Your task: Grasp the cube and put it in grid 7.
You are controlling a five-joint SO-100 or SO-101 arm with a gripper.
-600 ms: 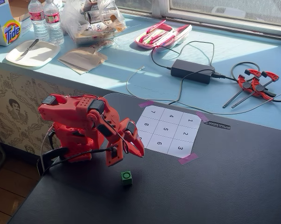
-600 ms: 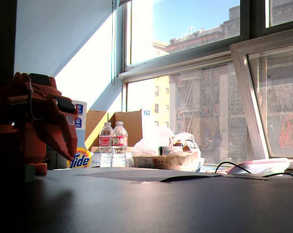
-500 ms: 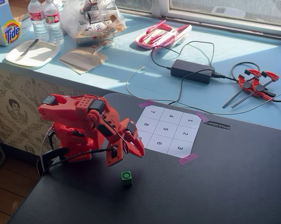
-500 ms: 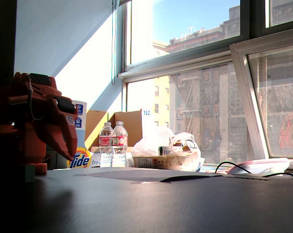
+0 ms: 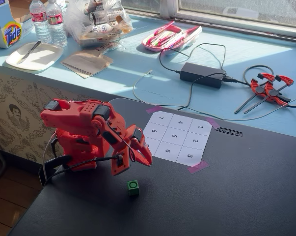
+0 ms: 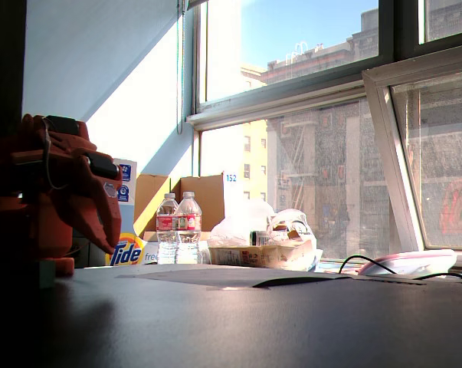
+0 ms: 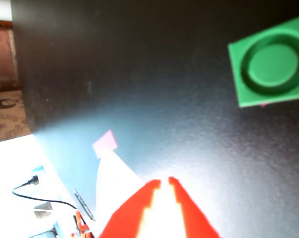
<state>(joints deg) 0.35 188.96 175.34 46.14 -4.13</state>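
Observation:
The cube is small and bright green with a dark ring on top. It sits on the black table in front of the white numbered sheet, apart from it. Grid 7 is the sheet's far left corner cell in this fixed view. My red gripper hangs above the table, just behind and above the cube, not touching it. In the wrist view the cube is at the upper right, away from my gripper, whose tips stand close together with nothing between them. In the low fixed view the arm is a dark shape at the left.
Pink tape scraps hold the sheet's corners. Behind the table, a blue sill holds a black power brick with cables, red clamps, a pink tray, a plate and water bottles. The table's left edge is near the arm's base.

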